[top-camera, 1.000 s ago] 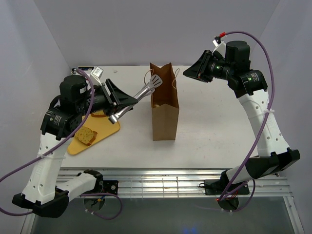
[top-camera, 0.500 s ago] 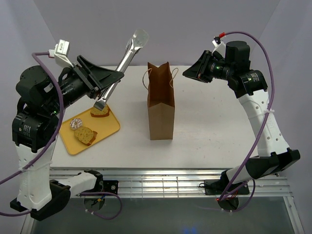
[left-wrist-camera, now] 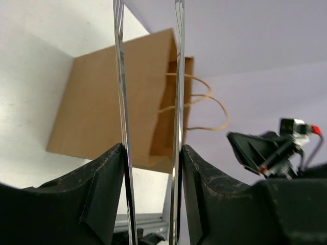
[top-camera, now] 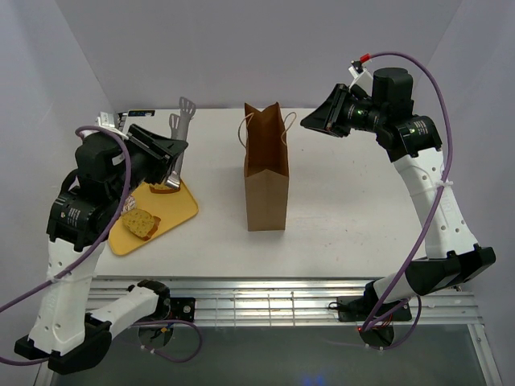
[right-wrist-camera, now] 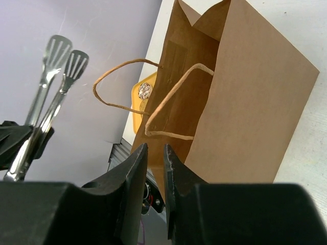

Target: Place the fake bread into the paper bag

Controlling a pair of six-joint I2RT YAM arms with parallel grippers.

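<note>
The paper bag (top-camera: pixel 266 175) stands upright and open mid-table; it also shows in the left wrist view (left-wrist-camera: pixel 102 112) and the right wrist view (right-wrist-camera: pixel 255 102). A thick yellowish bread slice (top-camera: pixel 141 223) lies on the yellow tray (top-camera: pixel 183 211). A second brown bread piece (top-camera: pixel 165 189) lies at the tray's far end. My left gripper (top-camera: pixel 172 158) (left-wrist-camera: pixel 152 153) holds metal tongs (top-camera: pixel 180 129) (left-wrist-camera: pixel 121 76), tips up and empty, left of the bag. My right gripper (top-camera: pixel 310 122) (right-wrist-camera: pixel 155 153) hovers by the bag's handles (right-wrist-camera: pixel 173 97), nearly shut and empty.
A crumpled silvery ball (right-wrist-camera: pixel 145 91) sits on the tray, seen past the bag handles; my left arm partly hides it from above. The tongs (right-wrist-camera: pixel 56 76) rise left of the bag. Grey walls close in the table at the back and sides.
My left arm drew the tongs back from over the bag's mouth, swung them high, then lowered them over the tray's far end. The bag shifted slightly. My right arm stayed still.
</note>
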